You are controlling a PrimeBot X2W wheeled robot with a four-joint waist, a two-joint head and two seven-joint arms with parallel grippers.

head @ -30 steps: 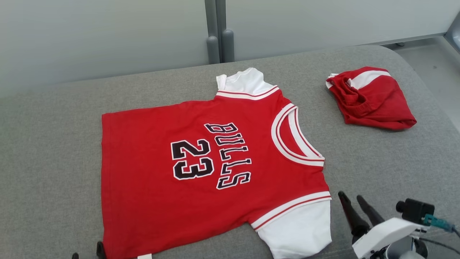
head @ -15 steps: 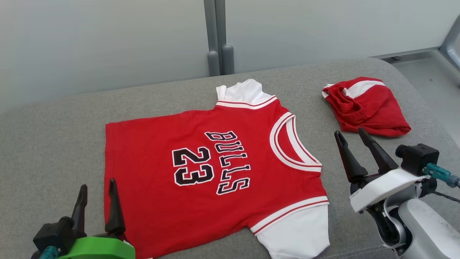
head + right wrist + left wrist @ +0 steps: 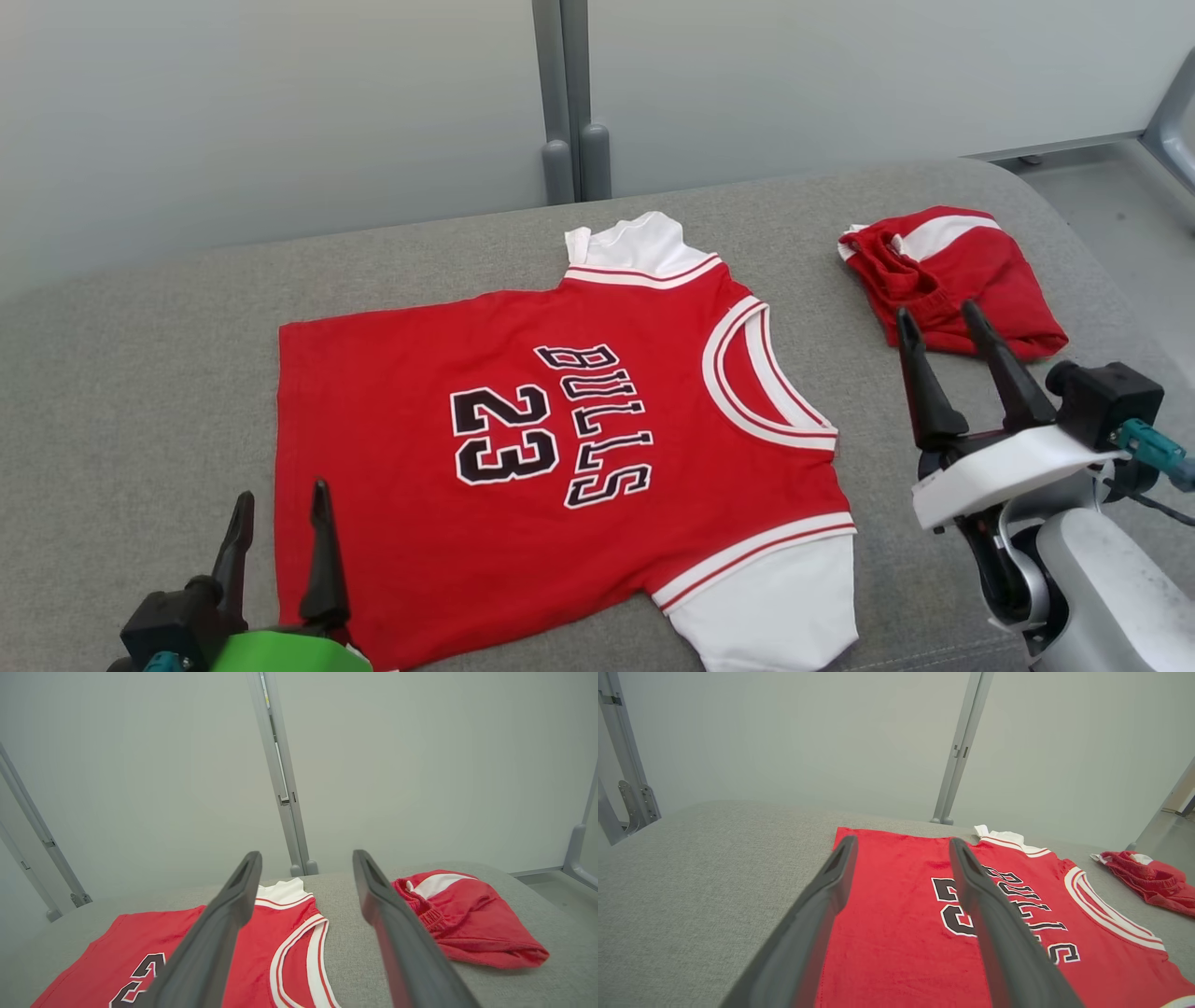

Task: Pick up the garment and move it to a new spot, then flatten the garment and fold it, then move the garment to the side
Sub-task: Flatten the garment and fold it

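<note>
1. Nearest, the left gripper (image 3: 283, 490) hovers at the lower left, its two dark fingers spread wide and holding nothing, one on either side of the shirt's hem edge.
2. The right gripper (image 3: 937, 309) stands at the lower right, equally wide open and empty, raised above the grey padded table (image 3: 140, 373).
3. Between them the red shirt (image 3: 523, 448) lies flat mid-table, print up, white sleeves out, collar toward the right.
4. Farther right, apart from the shirt, sits a bunched red cloth (image 3: 962, 280).
5. Behind the table stands a pale wall (image 3: 280, 93) with a grey post (image 3: 565, 93).
</note>
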